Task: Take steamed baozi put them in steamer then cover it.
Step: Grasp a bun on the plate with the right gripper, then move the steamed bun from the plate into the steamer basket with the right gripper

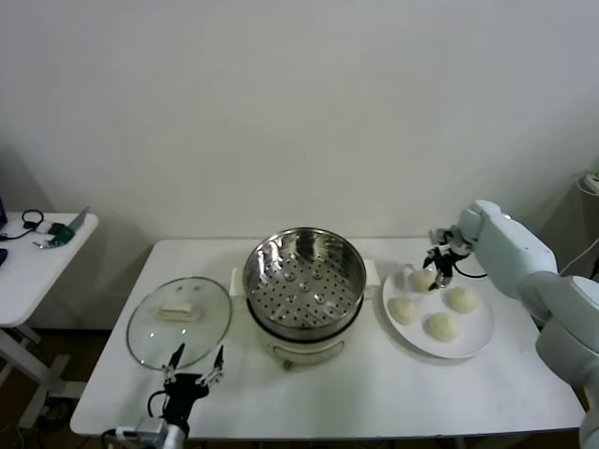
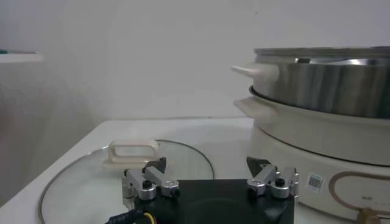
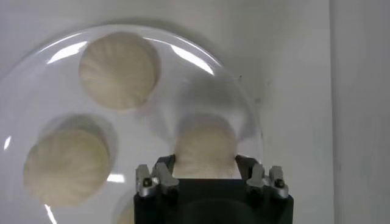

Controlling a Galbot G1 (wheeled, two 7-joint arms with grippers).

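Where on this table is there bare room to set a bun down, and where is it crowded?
Bare table runs along the front edge, from the left gripper past the steamer to below the plate. The steamer's tray holds nothing. Crowded: the plate, with four baozi and the right gripper open around one; the lid fills the left.
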